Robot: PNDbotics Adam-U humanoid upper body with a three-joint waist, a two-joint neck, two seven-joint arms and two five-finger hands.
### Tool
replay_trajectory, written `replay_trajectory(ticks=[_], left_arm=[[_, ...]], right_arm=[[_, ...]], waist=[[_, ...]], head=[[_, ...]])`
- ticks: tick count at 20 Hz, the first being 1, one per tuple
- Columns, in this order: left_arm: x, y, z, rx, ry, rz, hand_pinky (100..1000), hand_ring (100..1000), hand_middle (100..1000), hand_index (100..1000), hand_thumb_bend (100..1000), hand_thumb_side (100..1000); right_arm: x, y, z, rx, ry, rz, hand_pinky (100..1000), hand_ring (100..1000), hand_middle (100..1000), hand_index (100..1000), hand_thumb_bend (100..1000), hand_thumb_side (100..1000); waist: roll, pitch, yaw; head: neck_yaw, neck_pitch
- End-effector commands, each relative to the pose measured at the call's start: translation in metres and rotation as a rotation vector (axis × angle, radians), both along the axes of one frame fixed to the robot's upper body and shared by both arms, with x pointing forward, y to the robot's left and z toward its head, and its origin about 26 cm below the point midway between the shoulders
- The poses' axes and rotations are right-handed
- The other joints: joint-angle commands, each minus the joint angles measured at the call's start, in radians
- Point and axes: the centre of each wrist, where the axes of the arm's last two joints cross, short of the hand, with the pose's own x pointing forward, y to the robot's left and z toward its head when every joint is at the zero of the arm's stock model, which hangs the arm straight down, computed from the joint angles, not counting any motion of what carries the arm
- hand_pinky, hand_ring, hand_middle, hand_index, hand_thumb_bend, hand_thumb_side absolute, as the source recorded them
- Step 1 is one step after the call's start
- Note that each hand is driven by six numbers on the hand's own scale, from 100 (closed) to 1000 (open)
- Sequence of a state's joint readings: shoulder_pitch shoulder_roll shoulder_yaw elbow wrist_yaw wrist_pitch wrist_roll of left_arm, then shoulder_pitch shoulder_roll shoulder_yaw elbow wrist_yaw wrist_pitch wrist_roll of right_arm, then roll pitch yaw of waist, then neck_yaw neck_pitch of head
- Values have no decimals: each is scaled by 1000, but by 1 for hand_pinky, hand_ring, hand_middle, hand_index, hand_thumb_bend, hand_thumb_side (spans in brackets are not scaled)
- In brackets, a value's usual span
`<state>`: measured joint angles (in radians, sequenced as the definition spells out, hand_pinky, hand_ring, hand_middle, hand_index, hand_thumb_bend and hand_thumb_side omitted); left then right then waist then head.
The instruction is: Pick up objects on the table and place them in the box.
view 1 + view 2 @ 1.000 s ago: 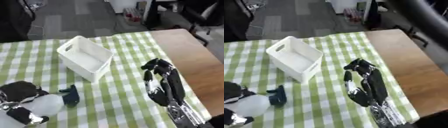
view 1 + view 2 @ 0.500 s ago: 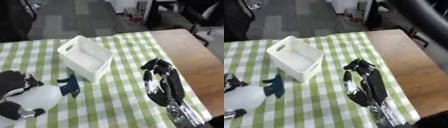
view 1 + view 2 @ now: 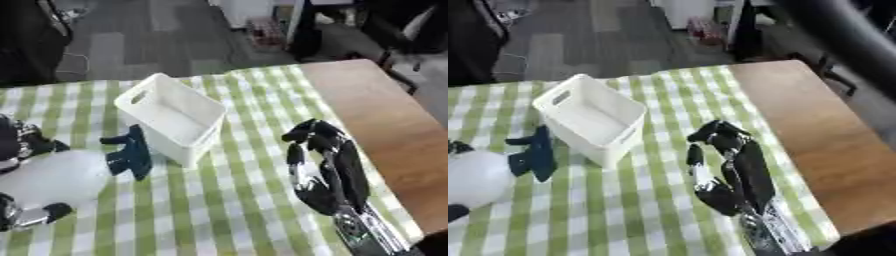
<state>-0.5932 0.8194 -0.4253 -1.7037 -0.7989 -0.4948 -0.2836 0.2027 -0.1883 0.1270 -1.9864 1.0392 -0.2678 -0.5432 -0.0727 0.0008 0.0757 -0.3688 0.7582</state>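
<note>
A white spray bottle [image 3: 57,177] with a dark blue trigger head [image 3: 131,156] is at the left, lying tilted with its head pointing toward the box. My left hand [image 3: 22,142] is shut on its body, with dark fingers showing above and below it at the view's left edge. The white box [image 3: 171,117] stands open-topped on the checked cloth, and the blue head is just beside its left wall. My right hand [image 3: 324,167] is held above the cloth to the right of the box, fingers relaxed and holding nothing.
A green and white checked cloth [image 3: 245,210] covers most of the table. Bare brown wood [image 3: 385,120] shows along the right side. Beyond the far edge are grey floor and dark chairs [image 3: 394,25].
My left hand has carried the spray bottle up, bringing its blue head next to the box's left wall. The right hand has stayed still.
</note>
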Motion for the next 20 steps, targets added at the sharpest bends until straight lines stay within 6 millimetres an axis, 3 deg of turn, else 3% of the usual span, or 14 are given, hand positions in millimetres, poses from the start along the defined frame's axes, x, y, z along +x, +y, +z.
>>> replay_trajectory(ticks=[1,7,13,17,20], left_arm=[[3,13,21,-45,-85,-22,100,100,100,347,172,947],[6,34,33,-75,-159,-164,100,100,100,341,185,953],[12,54,35,-111,-201,-211,100,100,100,339,187,954],[17,61,41,-112,-243,-210,100,100,100,338,188,952],[19,66,47,-122,-277,-213,100,100,100,337,188,952]], right_arm=[[4,-10,11,-4,-48,1,319,457,532,610,100,1000],[14,-22,24,10,-94,22,321,455,529,606,100,1000],[22,-27,36,17,-114,63,320,454,528,603,100,1000],[25,-29,40,23,-120,82,320,454,528,603,100,1000],[27,-29,42,27,-124,92,319,453,527,602,100,1000]], waist=[[10,-6,-11],[24,9,-53],[32,24,-81],[36,29,-91],[37,33,-96]], head=[[24,-18],[45,0],[33,-49],[91,-62],[108,-70]])
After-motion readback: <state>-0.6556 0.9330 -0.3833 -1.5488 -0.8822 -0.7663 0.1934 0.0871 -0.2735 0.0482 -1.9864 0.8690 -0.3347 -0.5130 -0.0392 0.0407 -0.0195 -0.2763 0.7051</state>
